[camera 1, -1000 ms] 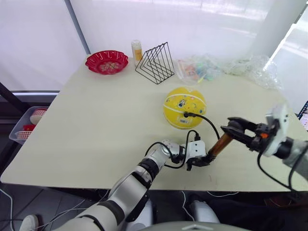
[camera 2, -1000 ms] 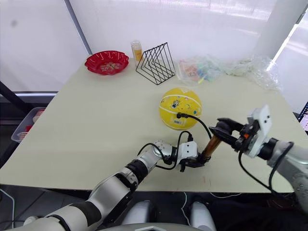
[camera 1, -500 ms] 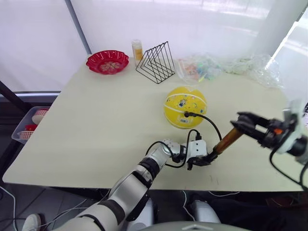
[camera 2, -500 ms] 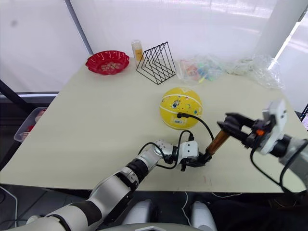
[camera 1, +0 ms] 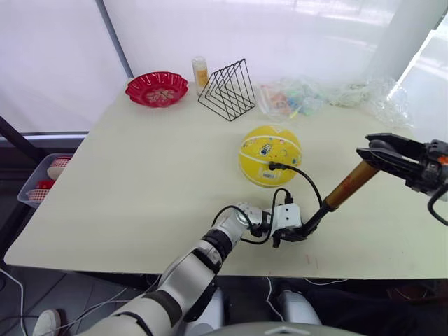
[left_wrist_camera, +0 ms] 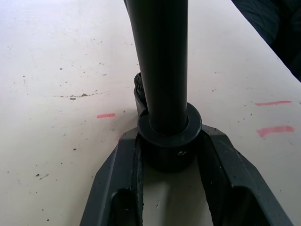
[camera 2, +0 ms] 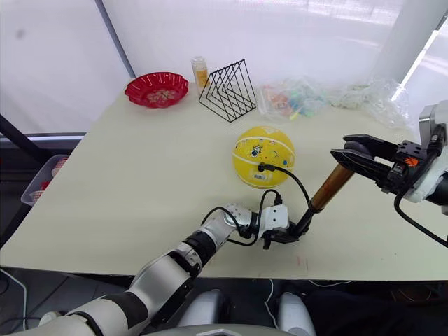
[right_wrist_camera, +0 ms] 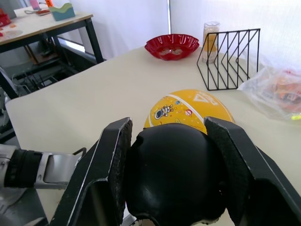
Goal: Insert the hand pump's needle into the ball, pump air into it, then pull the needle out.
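Observation:
The yellow ball [camera 1: 269, 155] rests mid-table. The needle's black connector [camera 1: 271, 166] sits against the ball's near side, and the thin hose [camera 1: 302, 180] arcs from it down to the hand pump. My left gripper [camera 1: 297, 235] is shut on the pump's black lower end cap [left_wrist_camera: 169, 141] at the table surface. The orange-gold barrel [camera 1: 351, 184] slants up to the right, with a black rod [camera 1: 316, 216] exposed below it. My right gripper [camera 1: 379, 152] is shut on the black handle [right_wrist_camera: 171, 174], raised above the table to the right of the ball.
A red bowl [camera 1: 157, 88], a small bottle [camera 1: 201, 71] and a black wire rack [camera 1: 225, 91] stand at the far edge. Crumpled plastic bags [camera 1: 297, 98] lie at the far right. A basket [camera 1: 40, 179] sits below the table's left side.
My right gripper has moved up and to the right with the handle and barrel, baring the black rod. The left gripper, the pump's base and the ball have stayed put.

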{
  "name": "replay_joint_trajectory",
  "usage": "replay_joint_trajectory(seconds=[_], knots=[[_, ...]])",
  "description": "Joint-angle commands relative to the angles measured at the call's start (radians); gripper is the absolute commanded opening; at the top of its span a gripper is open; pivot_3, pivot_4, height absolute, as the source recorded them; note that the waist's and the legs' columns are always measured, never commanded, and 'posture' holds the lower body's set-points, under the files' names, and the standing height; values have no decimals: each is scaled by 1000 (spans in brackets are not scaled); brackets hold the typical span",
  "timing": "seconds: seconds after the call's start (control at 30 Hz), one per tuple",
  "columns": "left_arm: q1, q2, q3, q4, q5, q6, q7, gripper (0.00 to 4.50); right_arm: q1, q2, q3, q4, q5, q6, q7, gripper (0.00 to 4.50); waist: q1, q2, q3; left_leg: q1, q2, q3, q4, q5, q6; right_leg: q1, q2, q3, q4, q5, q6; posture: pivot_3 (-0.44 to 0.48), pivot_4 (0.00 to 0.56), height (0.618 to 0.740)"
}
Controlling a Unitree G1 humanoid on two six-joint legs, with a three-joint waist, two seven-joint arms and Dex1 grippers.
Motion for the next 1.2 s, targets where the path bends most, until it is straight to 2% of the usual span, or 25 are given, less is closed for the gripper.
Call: replay_joint_trajectory(seconds=[0.03,0.27,0.3,0.43,0.63,0.8,0.9,0.97,1.2], knots=[[68,68,-67,133,109,93,-10,1122,77,44,92,11,-164,-60,6,1970,0,-2,-2,0,0,0,0,0,0,0,0,0,0,0,0,0,150,735],[70,73,-64,130,107,93,-10,1122,190,180,363,80,-463,-265,52,1968,-2,-2,-4,1,0,0,0,0,0,0,0,0,1,0,0,0,150,735],[70,74,-64,130,107,92,-10,1122,195,217,378,95,-474,-287,45,1968,-2,-2,-5,1,0,0,0,0,0,0,0,0,1,0,0,0,150,735],[71,77,-64,131,107,91,-10,1122,220,252,420,109,-541,-343,57,1968,-2,-2,-7,2,0,-1,-1,0,0,0,1,0,1,-1,-1,0,150,735],[72,77,-66,133,110,88,-12,1122,207,240,339,89,-509,-345,74,1968,-2,-2,-6,2,1,-2,-1,0,0,0,2,-1,1,-1,-2,0,150,735],[72,77,-66,135,110,88,-12,1122,167,205,222,35,-390,-281,73,1968,-1,0,-5,2,1,-2,-1,0,0,1,2,-4,1,-1,-2,0,150,735],[72,76,-65,136,109,89,-13,1122,91,116,81,19,-238,-194,71,1968,-1,7,0,2,0,-1,0,0,0,1,2,-5,1,-1,-2,0,150,735],[72,75,-66,135,109,89,-13,1122,59,82,38,17,-179,-156,64,1968,0,8,1,2,0,-1,0,0,0,1,1,-5,1,-1,-2,0,150,735],[69,71,-67,135,110,91,-12,1122,-61,-81,-138,65,6,-18,35,1968,0,7,4,2,0,-3,0,0,0,3,2,-7,0,-1,-2,0,150,735]])
